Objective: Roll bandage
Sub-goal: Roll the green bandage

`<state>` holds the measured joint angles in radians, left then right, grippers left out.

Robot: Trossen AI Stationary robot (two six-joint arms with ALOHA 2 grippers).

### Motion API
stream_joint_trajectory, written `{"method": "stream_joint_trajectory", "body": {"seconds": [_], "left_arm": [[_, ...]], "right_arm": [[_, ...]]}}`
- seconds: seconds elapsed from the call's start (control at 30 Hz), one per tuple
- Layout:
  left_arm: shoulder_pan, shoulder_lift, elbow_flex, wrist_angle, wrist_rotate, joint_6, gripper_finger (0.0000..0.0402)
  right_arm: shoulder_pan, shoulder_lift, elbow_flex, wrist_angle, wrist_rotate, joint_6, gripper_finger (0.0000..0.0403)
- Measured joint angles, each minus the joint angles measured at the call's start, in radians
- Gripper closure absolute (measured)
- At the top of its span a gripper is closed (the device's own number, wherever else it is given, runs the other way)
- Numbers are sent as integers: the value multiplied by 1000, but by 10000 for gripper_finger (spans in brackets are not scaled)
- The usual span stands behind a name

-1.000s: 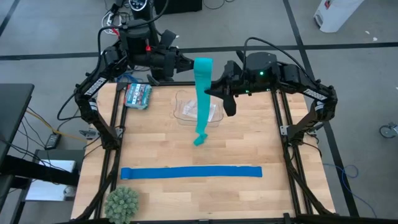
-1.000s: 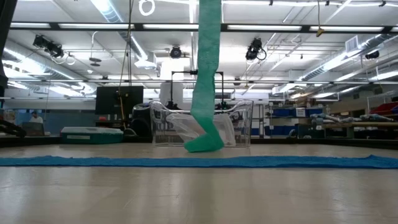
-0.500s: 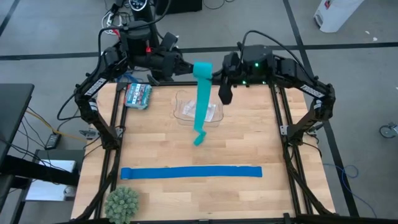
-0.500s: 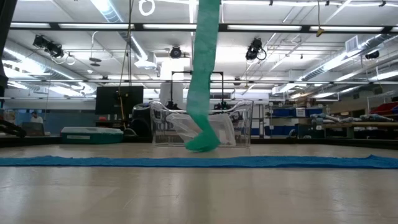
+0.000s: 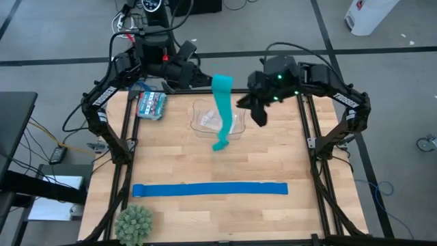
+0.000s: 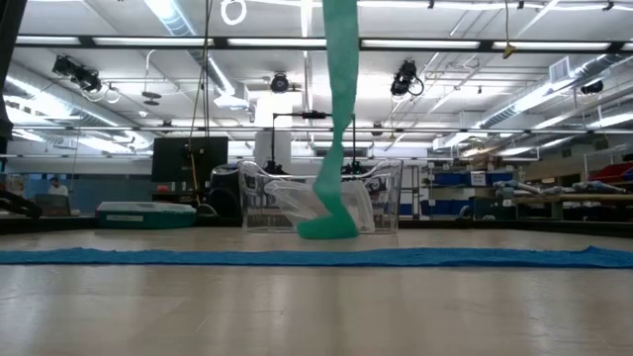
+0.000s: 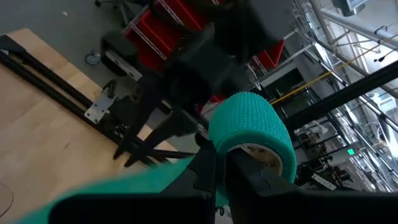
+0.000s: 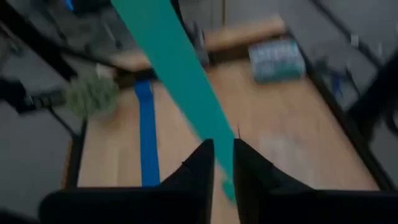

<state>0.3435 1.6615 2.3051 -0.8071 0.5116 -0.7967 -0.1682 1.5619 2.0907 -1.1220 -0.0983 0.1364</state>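
Bandage (image 5: 221, 109) hangs above table's (image 5: 273, 160) far middle, rolled top pinched by left gripper (image 5: 205, 80); tail touches wood. Right gripper (image 5: 259, 113) just right; we see fingers narrowly parted, holding nothing.

floor (image 5: 382, 27): grey, dark seams | ceiling (image 6: 475, 25): strip lights, ducts | shelves (image 6: 554, 188): far right, blue bins | tabletop (image 5: 273, 157): light wood planks | red bins (image 7: 180, 15): far

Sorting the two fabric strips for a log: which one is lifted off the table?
The teal-green bandage, hanging from the left gripper with only its tail on the wood. The blue strip lies flat along the front of the table.
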Motion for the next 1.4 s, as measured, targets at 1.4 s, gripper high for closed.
{"method": "stream_joint_trajectory", "body": {"seconds": [1.4], "left_arm": [[0,9,0,-61,-19,-20,376]], "right_arm": [[136,-16,0,487,304,-333,264]]}}
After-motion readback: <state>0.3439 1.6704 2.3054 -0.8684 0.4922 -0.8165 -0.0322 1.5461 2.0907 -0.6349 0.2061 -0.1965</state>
